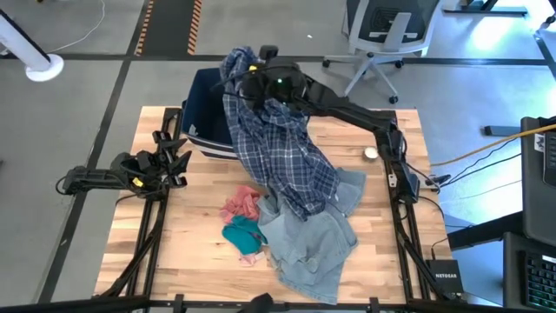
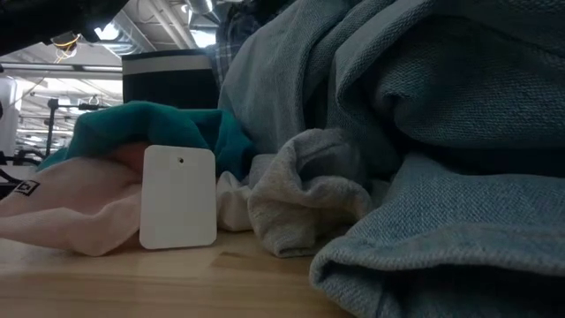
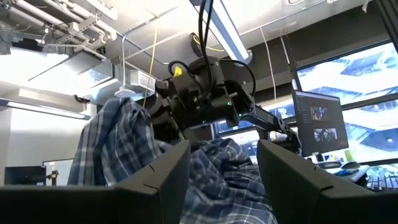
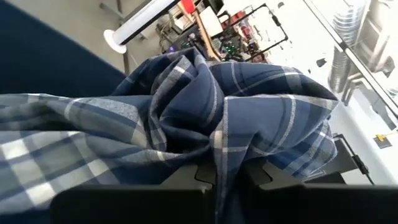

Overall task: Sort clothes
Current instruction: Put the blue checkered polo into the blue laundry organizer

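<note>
The right gripper (image 1: 252, 80) has its jaws pinched tight on a bunched fold of the navy-white plaid shirt (image 1: 278, 152), which the right wrist view shows squeezed between its fingers (image 4: 202, 174); the left gripper (image 1: 174, 161), jaws spread and empty, waits at the table's left edge beside the bin. The shirt is the largest thing in play: its gathered top hangs over the far rim of the navy fabric bin (image 1: 204, 113), while its long tail trails down across the wooden table (image 1: 391, 261) onto the rest of the pile. That pile lies at the table's middle and near side: the pale blue-grey denim piece (image 1: 313, 248) under the shirt's hem, then the smaller pink piece (image 1: 241, 204) and teal piece (image 1: 243, 235) just beside it. The step in hand looks like carrying the shirt into the bin. Next, the trailing tail probably must clear the denim and be brought over the rim before the jaws let go, or it may drag other pieces along.
</note>
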Robot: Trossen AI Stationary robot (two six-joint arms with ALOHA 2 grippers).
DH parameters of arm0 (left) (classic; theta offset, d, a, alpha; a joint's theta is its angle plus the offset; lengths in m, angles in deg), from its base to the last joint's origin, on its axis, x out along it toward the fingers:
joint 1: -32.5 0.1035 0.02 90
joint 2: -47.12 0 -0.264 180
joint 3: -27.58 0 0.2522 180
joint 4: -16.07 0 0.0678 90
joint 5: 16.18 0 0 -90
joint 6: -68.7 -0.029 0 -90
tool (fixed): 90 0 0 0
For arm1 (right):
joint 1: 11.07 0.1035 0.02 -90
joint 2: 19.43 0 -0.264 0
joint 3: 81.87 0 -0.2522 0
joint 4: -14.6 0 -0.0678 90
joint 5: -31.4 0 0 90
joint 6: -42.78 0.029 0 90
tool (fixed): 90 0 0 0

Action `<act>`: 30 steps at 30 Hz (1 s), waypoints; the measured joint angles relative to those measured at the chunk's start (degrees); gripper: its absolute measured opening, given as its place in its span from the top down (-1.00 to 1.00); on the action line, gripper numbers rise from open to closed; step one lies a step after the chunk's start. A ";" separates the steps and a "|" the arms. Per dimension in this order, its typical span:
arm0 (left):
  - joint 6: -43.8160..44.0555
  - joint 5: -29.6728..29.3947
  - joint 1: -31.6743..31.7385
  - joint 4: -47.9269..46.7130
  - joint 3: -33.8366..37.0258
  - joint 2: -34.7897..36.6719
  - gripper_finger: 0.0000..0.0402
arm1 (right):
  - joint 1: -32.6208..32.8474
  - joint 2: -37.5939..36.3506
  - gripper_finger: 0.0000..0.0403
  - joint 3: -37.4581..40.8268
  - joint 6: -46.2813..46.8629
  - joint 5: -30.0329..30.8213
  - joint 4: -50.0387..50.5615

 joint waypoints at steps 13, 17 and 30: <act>-0.18 -0.01 -0.02 0.00 0.00 -0.02 0.10 | 0.35 0.12 0.31 -0.03 1.34 1.38 20.61; -0.20 -0.01 -0.01 -0.04 0.00 -0.02 0.10 | 0.78 -2.61 0.15 -0.94 1.13 1.42 26.26; -1.23 -0.16 -0.02 -0.30 0.00 -0.02 0.10 | 7.57 -16.11 0.04 -1.35 1.49 1.31 31.98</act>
